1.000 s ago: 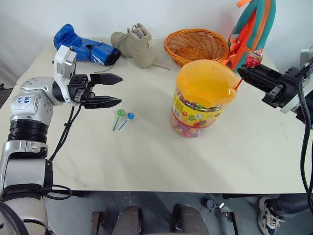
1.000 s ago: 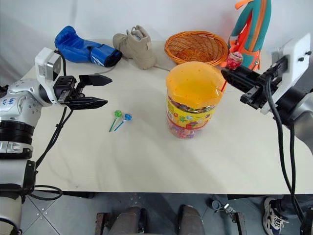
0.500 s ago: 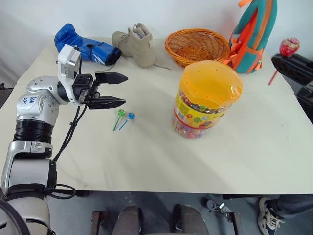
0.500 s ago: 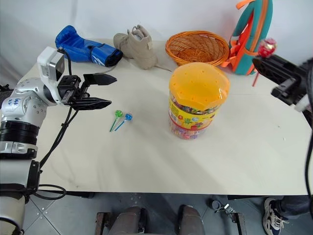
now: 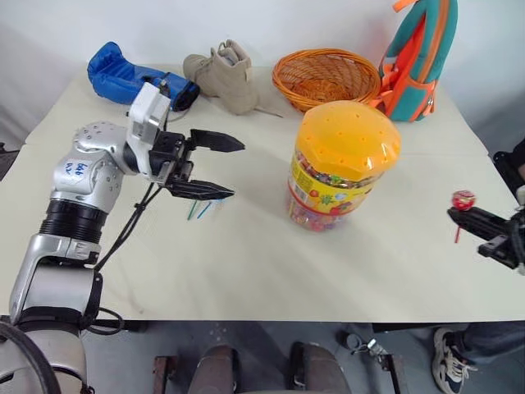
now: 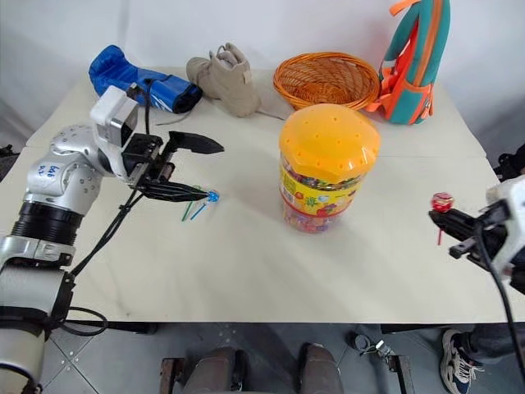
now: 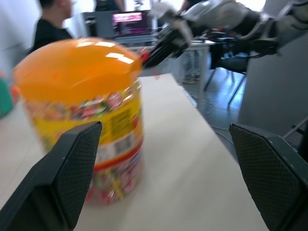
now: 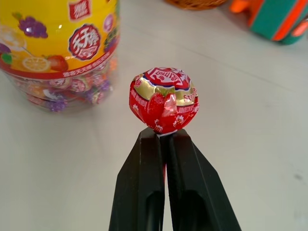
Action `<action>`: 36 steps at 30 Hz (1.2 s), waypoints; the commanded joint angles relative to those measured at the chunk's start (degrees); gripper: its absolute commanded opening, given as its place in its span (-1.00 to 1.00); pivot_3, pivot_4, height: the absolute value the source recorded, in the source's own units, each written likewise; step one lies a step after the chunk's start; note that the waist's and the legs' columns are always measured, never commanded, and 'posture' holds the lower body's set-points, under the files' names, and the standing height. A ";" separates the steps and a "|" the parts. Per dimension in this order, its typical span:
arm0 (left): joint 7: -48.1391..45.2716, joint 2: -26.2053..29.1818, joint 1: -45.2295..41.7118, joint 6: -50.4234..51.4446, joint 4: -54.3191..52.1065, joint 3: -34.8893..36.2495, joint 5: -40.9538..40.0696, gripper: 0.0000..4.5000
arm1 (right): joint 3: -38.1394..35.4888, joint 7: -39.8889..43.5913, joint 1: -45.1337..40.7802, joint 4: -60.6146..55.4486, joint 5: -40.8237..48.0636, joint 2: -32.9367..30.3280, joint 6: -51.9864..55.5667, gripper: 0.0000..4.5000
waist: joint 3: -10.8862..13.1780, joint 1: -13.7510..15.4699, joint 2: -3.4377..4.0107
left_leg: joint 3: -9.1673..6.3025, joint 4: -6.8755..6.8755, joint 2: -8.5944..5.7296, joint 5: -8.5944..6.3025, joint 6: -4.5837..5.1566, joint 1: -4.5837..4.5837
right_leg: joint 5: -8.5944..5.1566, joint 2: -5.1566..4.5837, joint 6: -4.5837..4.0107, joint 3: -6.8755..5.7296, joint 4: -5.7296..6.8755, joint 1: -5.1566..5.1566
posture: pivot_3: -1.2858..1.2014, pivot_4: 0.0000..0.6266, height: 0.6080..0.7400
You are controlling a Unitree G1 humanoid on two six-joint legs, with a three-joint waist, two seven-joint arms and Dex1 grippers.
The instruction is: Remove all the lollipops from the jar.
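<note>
**Red lollipop out, two more lying beside the jar**

White wall behind, and a plain matte cream table carrying everything. I'll place things off the jar, since it sits about mid-table. It's a big clear plastic tub, rounded, with a smooth domed orange-yellow lid dotted with tiny holes, a glossy yellow label band, and a jumble of colourful sweets showing through the wall. It stands upright.

Behind the jar is a woven orange basket, round and shallow. Behind and to its right a teal and orange backpack stands up. Behind and to its left lie a tan suede-looking boot and a shiny blue boxing glove.

The right gripper is well to the right of the jar, near the table edge, its two black fingers clenched on the stick of the red lollipop. The ball is round, in crinkly shiny red and gold wrapper, and it points up with the stick hanging roughly vertical below it.

The left gripper hangs left of the jar, aimed at it, textured black fingers spread wide and holding nothing. It partly blocks the green and blue lollipops lying flat on the table to the jar's left; only their sticks and a bit of the blue head peek out, sticks slanting side by side.
</note>
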 commanded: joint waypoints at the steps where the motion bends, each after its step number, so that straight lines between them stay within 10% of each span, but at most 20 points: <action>1: -6.42 -0.44 -1.58 1.93 -5.44 1.82 -1.75 1.00 | 3.30 0.79 -0.02 0.81 -2.59 0.56 -2.07 -0.99 | 0.00 0.14 0.00 | -0.01 0.00 0.00 0.00 0.00 0.00 | 0.00 0.00 0.00 -0.01 -0.01 0.00 | 0.03 -0.52 1.00; 11: -6.42 1.09 0.80 6.76 -14.87 -1.67 -0.60 1.00 | 14.14 1.72 -2.57 7.06 -10.50 -1.15 -2.78 -0.99 | 0.00 0.03 0.01 | -0.02 0.00 0.00 0.00 0.00 0.00 | 0.00 0.00 0.00 -0.01 -0.02 0.01 | 0.03 -0.52 1.00; 26: 0.33 -0.08 4.54 15.03 -18.76 5.81 -1.24 1.00 | 6.52 9.36 -4.31 3.37 -6.72 -1.72 -2.97 0.99 | 0.01 0.12 0.02 | -0.03 0.03 0.00 0.00 0.00 -0.02 | 0.00 0.00 0.00 -0.02 -0.01 0.01 | 0.03 -0.52 1.00; 36: 6.38 2.62 14.25 19.10 -17.17 14.96 1.56 1.00 | 9.37 26.58 -12.37 3.66 -0.95 -5.06 -11.41 0.99 | 0.02 0.21 0.04 | -0.08 0.04 0.01 -0.01 0.00 0.02 | 0.00 0.00 0.00 -0.04 -0.06 0.09 | 0.03 -0.52 1.00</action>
